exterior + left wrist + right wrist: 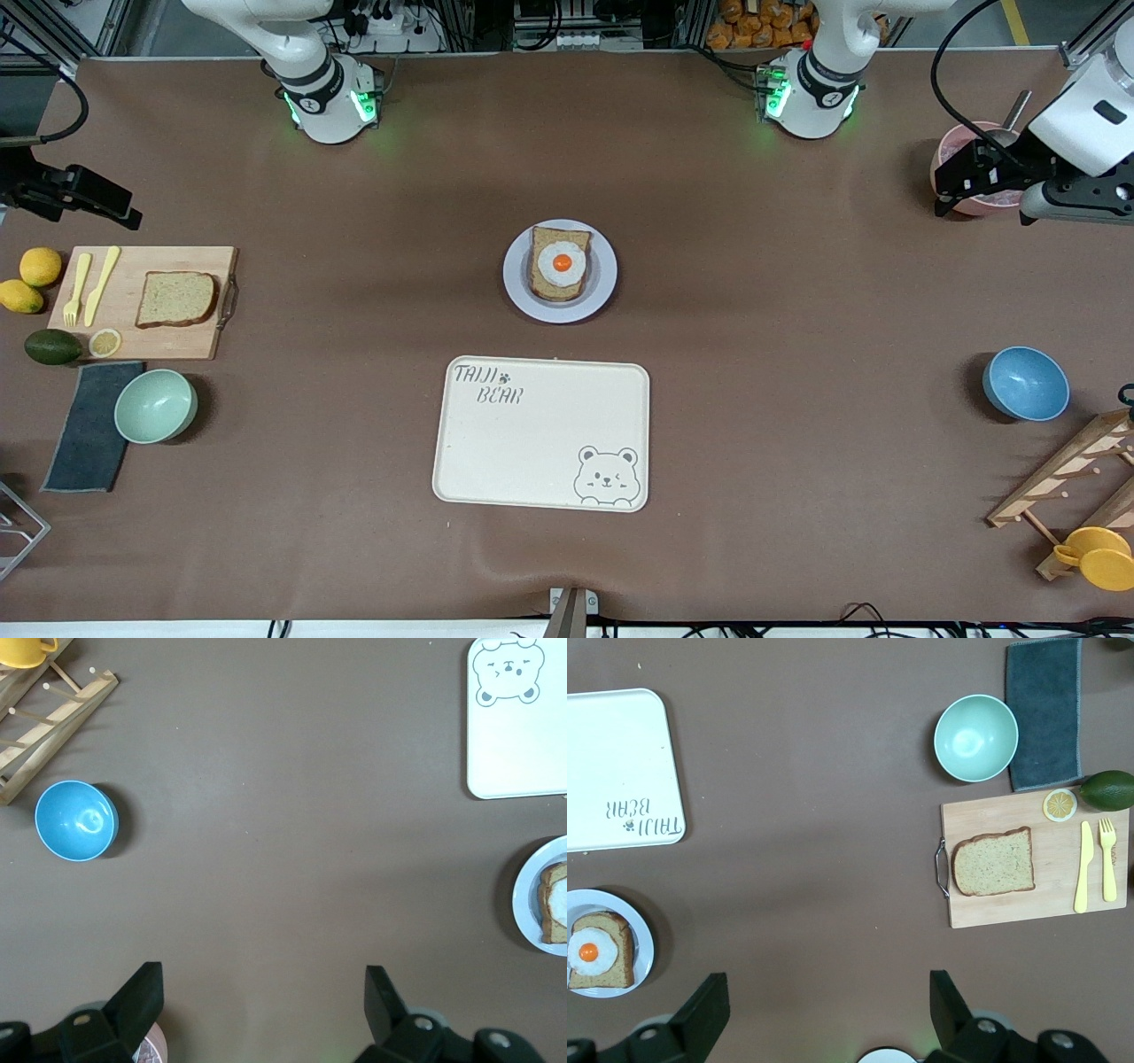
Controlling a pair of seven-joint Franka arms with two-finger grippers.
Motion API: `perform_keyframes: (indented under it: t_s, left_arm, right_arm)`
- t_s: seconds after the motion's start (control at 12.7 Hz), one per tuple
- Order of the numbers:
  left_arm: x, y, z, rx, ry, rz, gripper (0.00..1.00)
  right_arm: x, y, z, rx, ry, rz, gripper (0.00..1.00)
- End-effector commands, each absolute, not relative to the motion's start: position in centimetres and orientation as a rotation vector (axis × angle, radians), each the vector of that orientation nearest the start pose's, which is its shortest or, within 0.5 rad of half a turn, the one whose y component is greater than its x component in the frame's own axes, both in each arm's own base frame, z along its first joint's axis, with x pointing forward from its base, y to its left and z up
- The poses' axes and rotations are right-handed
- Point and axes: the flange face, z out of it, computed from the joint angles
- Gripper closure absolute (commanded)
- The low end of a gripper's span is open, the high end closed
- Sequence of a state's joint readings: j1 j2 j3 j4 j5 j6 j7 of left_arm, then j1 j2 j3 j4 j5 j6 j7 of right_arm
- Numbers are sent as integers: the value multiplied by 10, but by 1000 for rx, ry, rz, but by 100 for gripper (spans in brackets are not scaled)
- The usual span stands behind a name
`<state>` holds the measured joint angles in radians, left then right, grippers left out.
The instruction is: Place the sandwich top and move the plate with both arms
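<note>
The sandwich top [177, 299], a plain brown slice, lies on a wooden cutting board [151, 344] at the right arm's end of the table; the right wrist view shows it too [995, 862]. The pale plate [604, 276] sits mid-table and bears a bread slice with a fried egg [560, 263]. My right gripper [106, 206] hangs open and empty in the air near the board, and its wrist view shows its jaws wide apart [826, 997]. My left gripper [950, 190] is open and empty over a pink bowl [948, 151], with nothing between its fingers [264, 992].
A cream bear tray [540, 434] lies nearer the camera than the plate. A yellow fork and knife [89, 285] share the board, with lemons, an avocado, a dark cloth and a mint bowl [156, 405] nearby. A blue bowl [1026, 383] and wooden rack [1063, 478] stand at the left arm's end.
</note>
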<state>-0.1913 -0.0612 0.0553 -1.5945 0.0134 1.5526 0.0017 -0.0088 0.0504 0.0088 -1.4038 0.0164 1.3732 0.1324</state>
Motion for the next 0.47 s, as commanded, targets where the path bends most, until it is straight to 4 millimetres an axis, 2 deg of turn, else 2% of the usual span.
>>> perform_keyframes:
  t_s: [0.0, 0.24, 0.39]
  left_arm:
    - [525, -68, 648, -3112, 216, -21, 0]
    - [526, -73, 646, -3097, 248, -18, 0]
    - [527, -75, 645, -3098, 234, -16, 0]
  right_arm:
    - [548, 1, 660, -3140, 191, 132, 0]
    - [547, -2, 660, -3138, 198, 135, 0]
    - [547, -18, 658, -3126, 235, 142, 0]
